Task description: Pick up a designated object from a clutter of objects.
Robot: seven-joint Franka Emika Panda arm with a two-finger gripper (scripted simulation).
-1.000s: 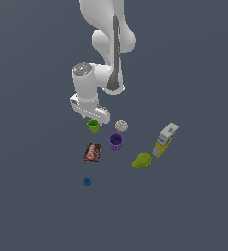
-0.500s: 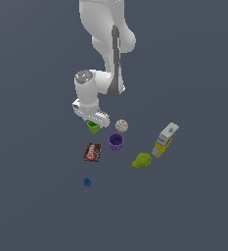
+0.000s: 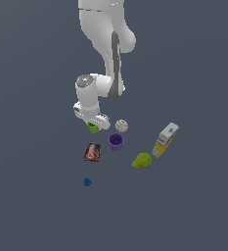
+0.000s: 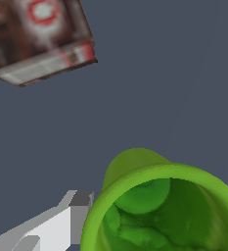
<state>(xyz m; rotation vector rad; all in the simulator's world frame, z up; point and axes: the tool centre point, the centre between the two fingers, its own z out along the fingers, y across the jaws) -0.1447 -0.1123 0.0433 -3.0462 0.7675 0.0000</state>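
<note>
Exterior view: the white Panda arm [image 3: 105,54] reaches down over a plain dark grey floor [image 3: 32,206], its gripper [image 3: 93,123] lowered onto the small bright green cup [image 3: 93,128], of which only a green sliver shows beneath the white hand. Whether the fingers are apart or pressed on the cup cannot be told from here. The cup sits at the exterior view's left end of the clutter. Just beside it, toward the exterior view's right, lies a white baseball [image 3: 121,126]; a purple ribbed cup [image 3: 115,142] stands just below the ball, and a red-brown packet [image 3: 92,152] lies near, below the green cup. Farther to the exterior view's right are a lumpy yellow-green fruit [image 3: 142,161] and a tilted yellow-white carton [image 3: 165,139], close together. A tiny blue item [image 3: 87,182] lies apart, below the packet. Bare floor stretches wide on every side of the group; no edge of it shows.

Wrist view: the green cup [image 4: 159,206] fills the near corner, upright and open, with a thick rounded rim, tapered wall and a darker mottled inside. One grey-white finger [image 4: 61,220] stands just beside its outer wall; contact cannot be made out, and the other finger is out of frame. The packet [image 4: 37,37] lies well apart across open grey floor.
</note>
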